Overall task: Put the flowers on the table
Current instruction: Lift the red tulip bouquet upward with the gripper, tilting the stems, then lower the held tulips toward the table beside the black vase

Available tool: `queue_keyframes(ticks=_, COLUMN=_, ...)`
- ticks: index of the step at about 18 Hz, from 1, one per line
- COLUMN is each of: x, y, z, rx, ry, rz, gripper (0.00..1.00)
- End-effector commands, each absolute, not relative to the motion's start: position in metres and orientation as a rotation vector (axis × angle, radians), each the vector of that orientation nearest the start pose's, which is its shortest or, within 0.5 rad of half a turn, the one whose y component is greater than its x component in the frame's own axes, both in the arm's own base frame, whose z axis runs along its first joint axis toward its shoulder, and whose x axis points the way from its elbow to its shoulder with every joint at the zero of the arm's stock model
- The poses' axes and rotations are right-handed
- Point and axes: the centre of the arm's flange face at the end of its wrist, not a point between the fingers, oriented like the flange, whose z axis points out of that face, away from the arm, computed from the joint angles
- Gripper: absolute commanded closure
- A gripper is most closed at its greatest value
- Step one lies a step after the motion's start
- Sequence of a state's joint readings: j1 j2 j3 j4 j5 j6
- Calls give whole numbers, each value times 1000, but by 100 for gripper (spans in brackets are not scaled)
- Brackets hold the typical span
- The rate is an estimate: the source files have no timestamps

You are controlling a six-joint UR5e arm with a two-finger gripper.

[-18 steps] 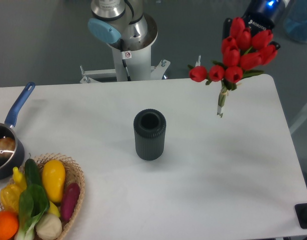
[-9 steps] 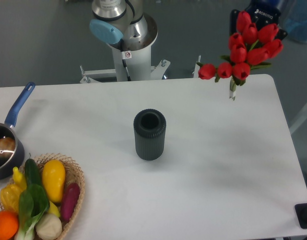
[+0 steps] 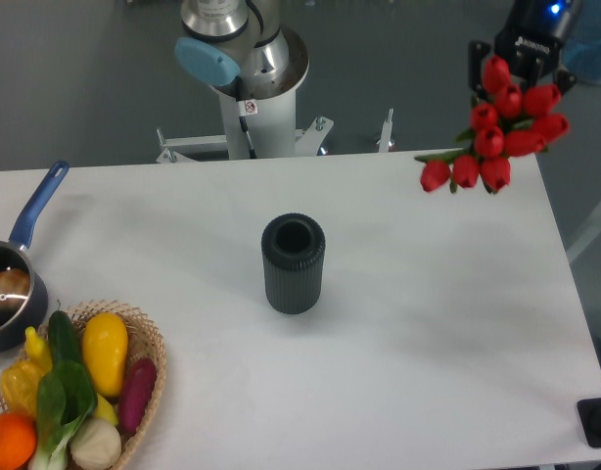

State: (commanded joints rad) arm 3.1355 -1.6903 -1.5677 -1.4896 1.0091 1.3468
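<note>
The bunch of red tulips (image 3: 501,127) has sunk a little and swung toward the far right corner over the last second. A second ago its stems hung down over the tabletop (image 3: 428,333) right of the vase; half a second ago only a short stub of stem showed below the blooms; now no stem is visible at all, and the heads cluster at the far right edge of the tabletop, seen almost head-on. The bunch is carried in the air, apparently tipping from upright toward level, which would suit laying it down flat. The flowers are lifted clear of the dark ribbed vase (image 3: 294,262), but they are not yet on the tabletop, so the placing itself is still to come.

The gripper (image 3: 521,59) sits at the top right, dark and partly cut off by the frame edge. It appears to be pinching the tulips near the stems behind the heads, though the fingers themselves are hidden by the blooms, so that grip is a judgement from the bunch hanging unsupported.

The tabletop is white, matte and smooth, with rounded corners. Well apart from the vase, at the left edge, stands a blue-handled saucepan (image 3: 12,284), and in the near left corner a wicker basket (image 3: 136,320) of vegetables. Behind the tabletop rises the arm's base column (image 3: 244,78) against a grey floor.
</note>
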Motion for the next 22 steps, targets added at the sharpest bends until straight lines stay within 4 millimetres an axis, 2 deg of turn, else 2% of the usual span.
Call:
queue_keyframes(ticks=5, x=-543, y=204, z=429, rx=-2710, ry=-236, rz=-112, gripper=58)
queue_keyframes(ticks=8, x=-542, y=221, z=421, rx=-2732, ry=-190, rz=-121, gripper=58)
queue_keyframes(ticks=10, x=-545, y=225, z=412, rx=-2735, ry=-182, rz=-136, gripper=55)
queue_keyframes(ticks=15, x=-548, y=262, z=385, rx=-2773, ry=-93, rz=-143, gripper=55)
queue_keyframes(ticks=18, x=-550, y=270, z=366, rx=-2845, ry=-51, rz=-162, gripper=55)
queue_keyframes(ticks=22, x=-552, y=277, z=357, rx=-2852, ry=-34, rz=-166, gripper=55)
